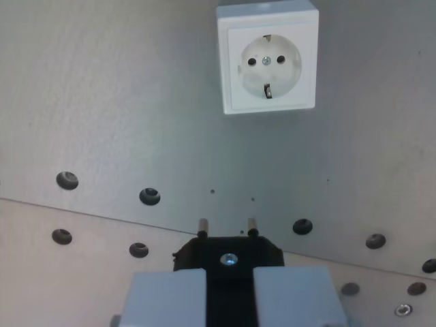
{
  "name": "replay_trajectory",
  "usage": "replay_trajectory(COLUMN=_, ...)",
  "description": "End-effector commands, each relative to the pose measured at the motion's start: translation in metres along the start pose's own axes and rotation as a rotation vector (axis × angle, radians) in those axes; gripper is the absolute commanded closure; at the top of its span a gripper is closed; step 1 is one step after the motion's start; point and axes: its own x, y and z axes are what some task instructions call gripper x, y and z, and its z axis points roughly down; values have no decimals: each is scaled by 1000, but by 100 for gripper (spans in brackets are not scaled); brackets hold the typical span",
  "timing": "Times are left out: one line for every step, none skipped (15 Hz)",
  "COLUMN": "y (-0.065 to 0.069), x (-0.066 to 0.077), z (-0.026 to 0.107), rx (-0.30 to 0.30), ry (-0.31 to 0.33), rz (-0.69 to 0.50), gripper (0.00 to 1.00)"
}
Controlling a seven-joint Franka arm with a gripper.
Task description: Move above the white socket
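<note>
My gripper (230, 289) pinched the black plug (229, 255) by its rigid body; the white socket (268, 57), stiff and fixed, sat far ahead, slightly right.

Brushed grey metal plate (102, 102), seam running across near edge, two rows of dark bolt holes (150, 196) along seam; white socket (268, 57) flat on plate toward far edge, right of centre, well apart from holes
</note>
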Motion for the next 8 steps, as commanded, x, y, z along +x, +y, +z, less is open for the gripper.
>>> replay_trajectory(y=7, x=-1, z=14, rx=-18, ry=75, rz=-35, gripper=100)
replay_trajectory(y=8, x=-1, z=17, rx=-19, ry=77, rz=-34, gripper=100)
replay_trajectory(y=9, x=0, z=21, rx=-20, ry=76, rz=-37, gripper=100)
replay_trajectory(y=10, x=1, z=25, rx=-21, ry=79, rz=-38, gripper=100)
replay_trajectory(y=11, x=1, z=29, rx=-22, ry=80, rz=-41, gripper=100)
replay_trajectory(y=12, x=2, z=33, rx=-23, ry=82, rz=-42, gripper=100)
replay_trajectory(y=14, x=3, z=38, rx=-23, ry=81, rz=-42, gripper=100)
replay_trajectory(y=15, x=4, z=42, rx=-24, ry=82, rz=-42, gripper=100)
